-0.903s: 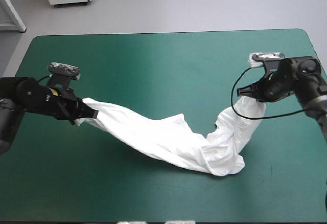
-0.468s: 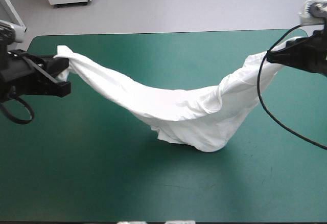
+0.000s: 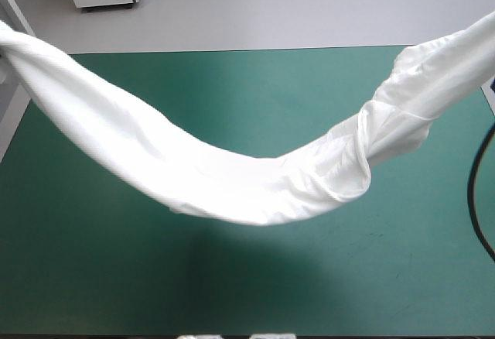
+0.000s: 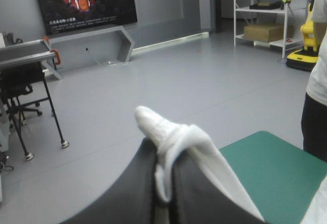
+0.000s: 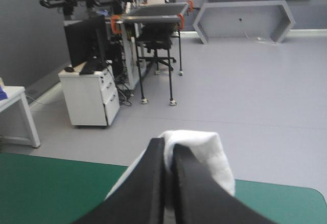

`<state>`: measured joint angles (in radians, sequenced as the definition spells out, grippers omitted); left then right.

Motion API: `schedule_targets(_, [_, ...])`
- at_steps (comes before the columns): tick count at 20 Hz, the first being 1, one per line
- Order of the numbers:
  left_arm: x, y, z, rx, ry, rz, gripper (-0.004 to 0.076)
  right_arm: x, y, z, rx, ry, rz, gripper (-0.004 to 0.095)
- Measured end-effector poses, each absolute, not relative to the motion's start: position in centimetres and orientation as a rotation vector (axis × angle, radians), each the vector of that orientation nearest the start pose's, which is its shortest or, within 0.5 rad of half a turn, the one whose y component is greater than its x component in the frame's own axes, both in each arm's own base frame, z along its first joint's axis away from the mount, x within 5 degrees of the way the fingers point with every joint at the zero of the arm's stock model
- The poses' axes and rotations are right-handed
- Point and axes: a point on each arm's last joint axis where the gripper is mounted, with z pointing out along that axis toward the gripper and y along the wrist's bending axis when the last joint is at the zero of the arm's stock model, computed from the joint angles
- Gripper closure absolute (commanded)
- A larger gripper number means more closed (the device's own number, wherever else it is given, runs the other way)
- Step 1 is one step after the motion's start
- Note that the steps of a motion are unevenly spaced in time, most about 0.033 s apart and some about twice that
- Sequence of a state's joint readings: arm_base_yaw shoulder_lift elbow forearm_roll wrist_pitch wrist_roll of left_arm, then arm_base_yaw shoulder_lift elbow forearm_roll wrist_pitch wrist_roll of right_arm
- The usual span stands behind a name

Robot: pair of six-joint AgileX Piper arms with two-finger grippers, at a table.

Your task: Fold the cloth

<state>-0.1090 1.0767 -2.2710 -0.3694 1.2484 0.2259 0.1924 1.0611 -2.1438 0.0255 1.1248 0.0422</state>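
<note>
so, left hand and right hand each pinch one end of the t-shirt, slung between them over the desk; i'd spread evenly, shaking out the twist before lowering.

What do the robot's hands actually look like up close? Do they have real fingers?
They are simple pincers, not hands. The left gripper and the right gripper each have two broad black fingers, smooth and curved like fins, wide at the base and narrowing to a rounded tip. No markings show on them. The arms behind them are out of view.
</note>
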Motion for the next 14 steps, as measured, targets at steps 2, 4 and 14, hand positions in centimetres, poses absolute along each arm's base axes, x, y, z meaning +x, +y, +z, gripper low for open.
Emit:
schedule_targets(2, [2.2,-3.5,64.4,0.445,1.429,-0.281,0.0734,4.5,1.3,63.5,-0.151,1.485,0.247,0.0921])
schedule_targets(4, [1.8,-3.5,64.5,0.438,1.423,-0.288,0.0734,3.0,1.0,63.5,-0.171,1.462,0.268,0.0921])
schedule_targets(14, [11.6,-4.0,57.0,0.364,1.872,-0.319,0.0734,10.6,2.2,55.5,-0.166,1.918,0.128,0.0921])
